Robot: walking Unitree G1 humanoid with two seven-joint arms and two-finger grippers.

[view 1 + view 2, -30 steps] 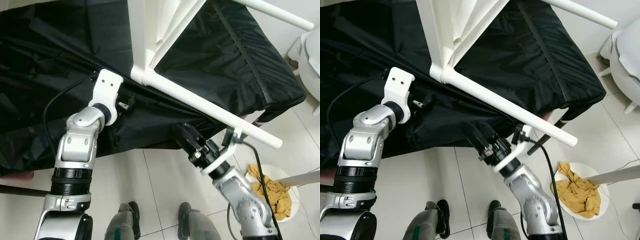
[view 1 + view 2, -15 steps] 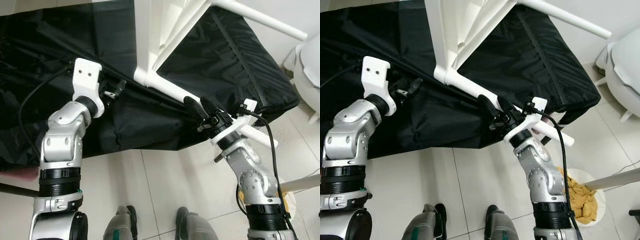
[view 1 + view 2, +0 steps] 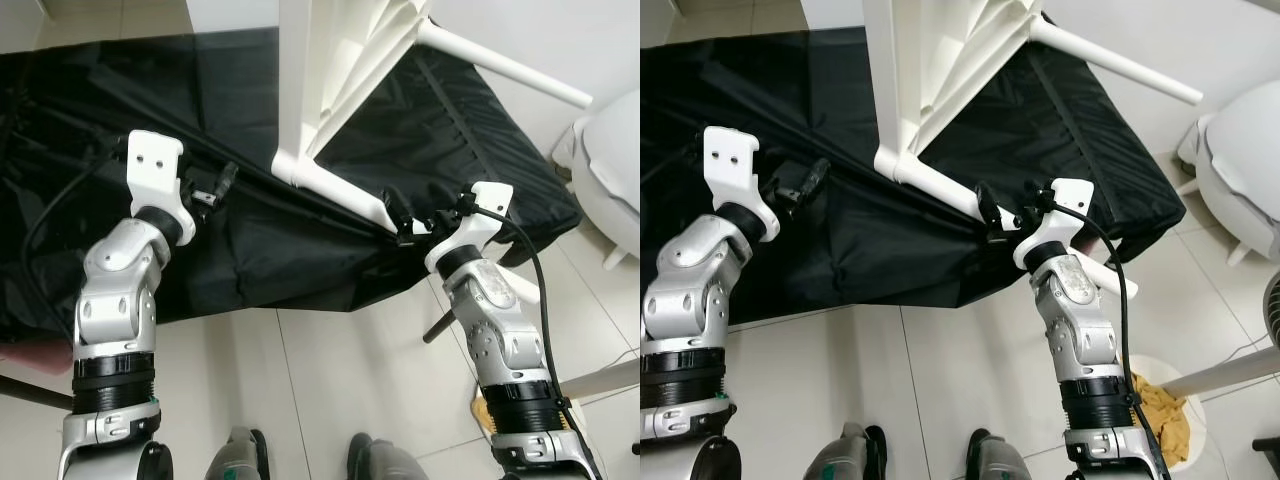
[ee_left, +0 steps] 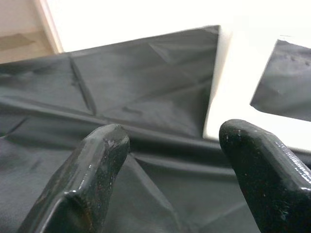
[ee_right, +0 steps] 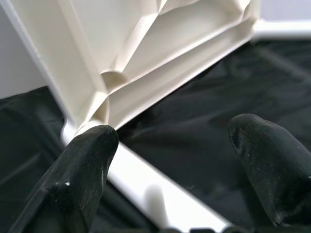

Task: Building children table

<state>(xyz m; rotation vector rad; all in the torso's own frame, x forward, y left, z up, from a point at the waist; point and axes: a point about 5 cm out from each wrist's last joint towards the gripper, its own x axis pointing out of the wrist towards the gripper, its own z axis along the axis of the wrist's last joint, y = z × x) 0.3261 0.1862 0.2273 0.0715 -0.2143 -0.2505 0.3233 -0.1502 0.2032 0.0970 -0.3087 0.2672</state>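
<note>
A white children's table (image 3: 330,70) stands tilted on a surface draped in black cloth (image 3: 100,110). One round white leg (image 3: 345,192) slants from its near corner toward the floor, and another leg (image 3: 510,68) points off to the right. My right gripper (image 3: 405,215) is open at the slanting leg. In the right wrist view its fingers (image 5: 82,170) stand on either side of the leg (image 5: 150,191), under the ribbed underside (image 5: 146,63). My left gripper (image 3: 215,185) is open over the cloth, left of the table's corner, holding nothing (image 4: 175,131).
A white rounded seat (image 3: 612,165) stands at the right. A white plate with a yellow cloth (image 3: 1162,415) lies on the tiled floor by my right side. A dark support leg (image 3: 440,325) of the draped surface slants near my right arm. My feet (image 3: 855,450) are at the bottom.
The camera has shifted. My right gripper moved from near the cloth's edge to the slanting table leg. My left gripper drew slightly left, away from the table's corner.
</note>
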